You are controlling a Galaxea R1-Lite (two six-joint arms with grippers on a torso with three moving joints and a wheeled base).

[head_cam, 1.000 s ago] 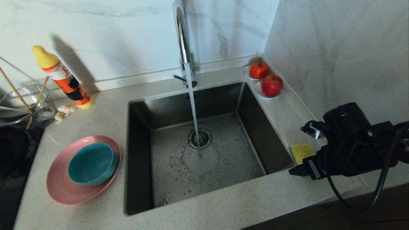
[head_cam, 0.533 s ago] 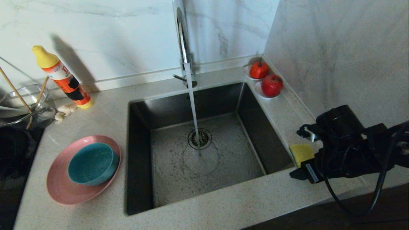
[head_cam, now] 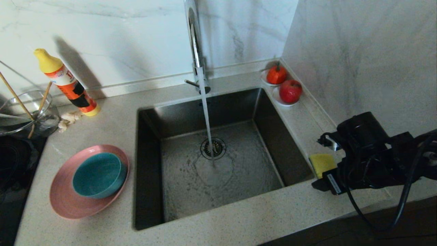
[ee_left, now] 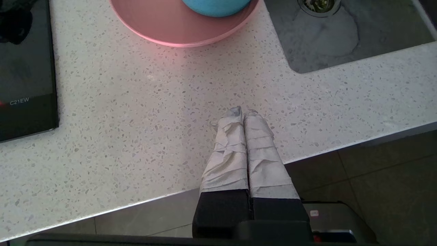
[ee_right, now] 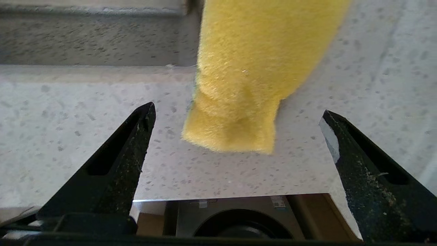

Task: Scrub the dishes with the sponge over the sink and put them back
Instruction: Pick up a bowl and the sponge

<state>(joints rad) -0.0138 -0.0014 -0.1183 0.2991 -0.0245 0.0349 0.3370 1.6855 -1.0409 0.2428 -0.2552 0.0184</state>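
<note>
While lying flat on the narrow strip of bench (head_cam: pixel 239 222) right of the sink (head_cam: pixel 218 164), just beside the basin's rim: sponge (head_cam: pixel 322 163), yellow, soft and light by the look of it, likely to squash under a firm pinch and spring back. Dark scouring face not visible here, presumably underneath. Best taken across the short sides, low down near the bench, so both fingers bite foam rather than skid over the top.

Right gripper (ee_right: pixel 235 119): fingers spread wide, one on each side of the sponge's near end, not touching it, nothing held.

Left gripper (ee_left: pixel 243 114): parked over the front edge of the bench, wrapped fingers pressed together, empty.

Edges and room:
- Sink drop close along one side of the sponge; a nudge that way could tip it into the basin.
- Bench front edge close behind the right gripper; wall near on the far side. Little sideways room; clear room only upward and over the basin.
- Tap (head_cam: pixel 196 44) running into the drain; wet steel, probably slippery.
- Pink plate (head_cam: pixel 65 205) with blue bowl (head_cam: pixel 97 176) resting on it, left of the sink, well apart from the sponge.
</note>
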